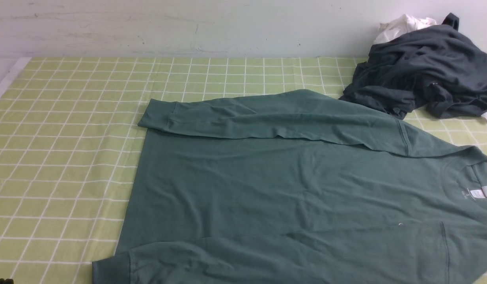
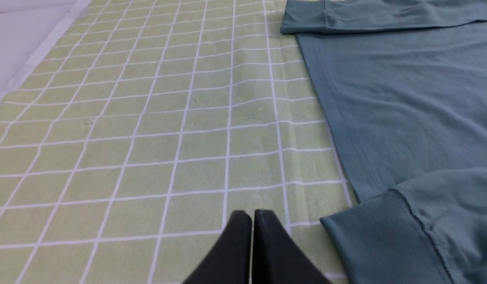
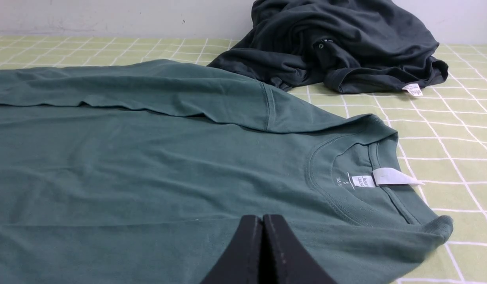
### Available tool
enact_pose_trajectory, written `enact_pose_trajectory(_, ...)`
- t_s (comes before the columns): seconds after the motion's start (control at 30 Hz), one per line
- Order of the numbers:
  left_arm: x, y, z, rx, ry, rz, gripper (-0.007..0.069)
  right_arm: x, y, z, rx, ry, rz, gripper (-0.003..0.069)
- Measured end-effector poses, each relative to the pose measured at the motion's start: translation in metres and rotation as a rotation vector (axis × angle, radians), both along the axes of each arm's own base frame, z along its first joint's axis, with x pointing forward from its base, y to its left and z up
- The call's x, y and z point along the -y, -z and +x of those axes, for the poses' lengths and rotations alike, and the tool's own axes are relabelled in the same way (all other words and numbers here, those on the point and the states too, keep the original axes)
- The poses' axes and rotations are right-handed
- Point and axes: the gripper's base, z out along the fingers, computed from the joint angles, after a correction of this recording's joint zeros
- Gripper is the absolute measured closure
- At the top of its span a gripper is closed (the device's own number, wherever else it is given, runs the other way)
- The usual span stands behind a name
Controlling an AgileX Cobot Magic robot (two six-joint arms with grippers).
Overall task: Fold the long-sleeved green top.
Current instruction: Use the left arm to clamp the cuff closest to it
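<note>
The green long-sleeved top [image 1: 290, 185] lies flat on the checked cloth, neck and white label [image 1: 478, 193] at the right, hem at the left. Its far sleeve [image 1: 267, 114] is folded across the body, cuff at the left. Its near sleeve [image 1: 267, 256] is folded along the front edge, with the cuff [image 2: 381, 236] at the left. My left gripper [image 2: 252, 215] is shut and empty over bare cloth, just left of that cuff. My right gripper [image 3: 263, 219] is shut and empty above the top's front edge, by the near sleeve. Only a tip of my left gripper shows in the front view.
A dark charcoal garment [image 1: 424, 71] lies heaped at the back right with a white cloth [image 1: 403, 25] behind it, touching the top's far shoulder. The green checked tablecloth [image 1: 62, 138] spreads to the left. A pale wall [image 1: 188, 23] stands behind the table.
</note>
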Motion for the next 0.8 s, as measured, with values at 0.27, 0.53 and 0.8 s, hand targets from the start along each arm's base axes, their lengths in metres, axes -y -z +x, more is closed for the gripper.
enact_pose_trajectory(0.27,-0.002,-0.034,0.004,0.385,-0.024,0.01,0.0629,0.001,-0.013,0.002,0.162,0.006,-0.071,0.0674)
enact_pose_trajectory(0.53,-0.005,-0.075,-0.01,0.869,-0.047,-0.048,0.0629,0.0,-0.065,-0.012,0.763,-0.007,0.052,0.0674)
enact_pose_trajectory(0.8,0.0,-0.159,-0.04,1.124,0.089,-0.329,0.0629,-0.003,-0.118,-0.03,1.003,-0.074,0.124,0.0674)
